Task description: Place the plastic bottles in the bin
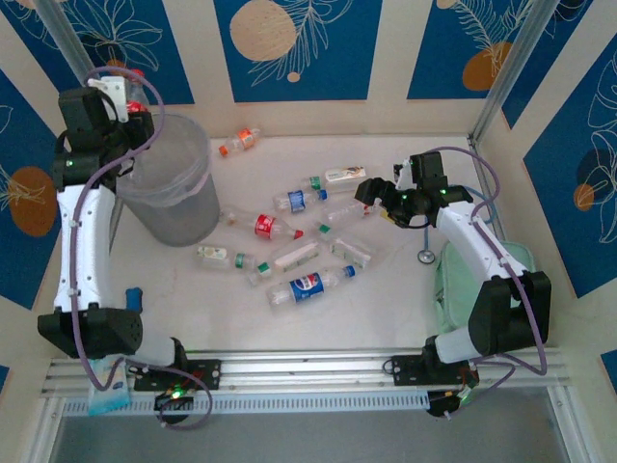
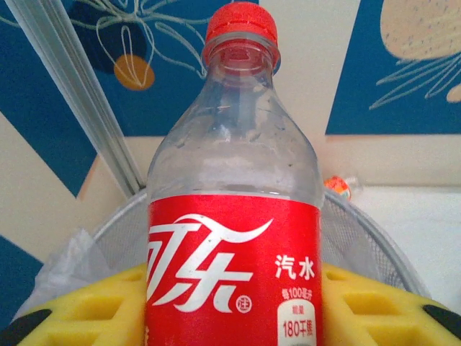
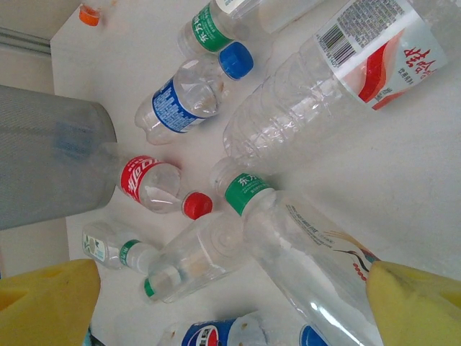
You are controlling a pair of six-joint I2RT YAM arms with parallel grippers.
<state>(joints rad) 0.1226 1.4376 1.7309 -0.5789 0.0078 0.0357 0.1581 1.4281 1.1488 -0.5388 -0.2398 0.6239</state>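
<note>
Left gripper (image 2: 234,317) raised high, clamped on a bottle (image 2: 234,180); right gripper (image 3: 230,303) hangs, fingers (image 3: 418,306) spread.

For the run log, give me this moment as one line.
left gripper: shut on red-label bottle, at bin rim | right gripper: open, over loose bottles on table | phase: drop pending

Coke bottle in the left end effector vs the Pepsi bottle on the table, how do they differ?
Coke bottle has a red label; Pepsi bottle a blue one. Coke bottle is clamped in the left end effector by the bin's rim; Pepsi bottle lies on its side on the table, untouched. Both are clear plastic.
</note>
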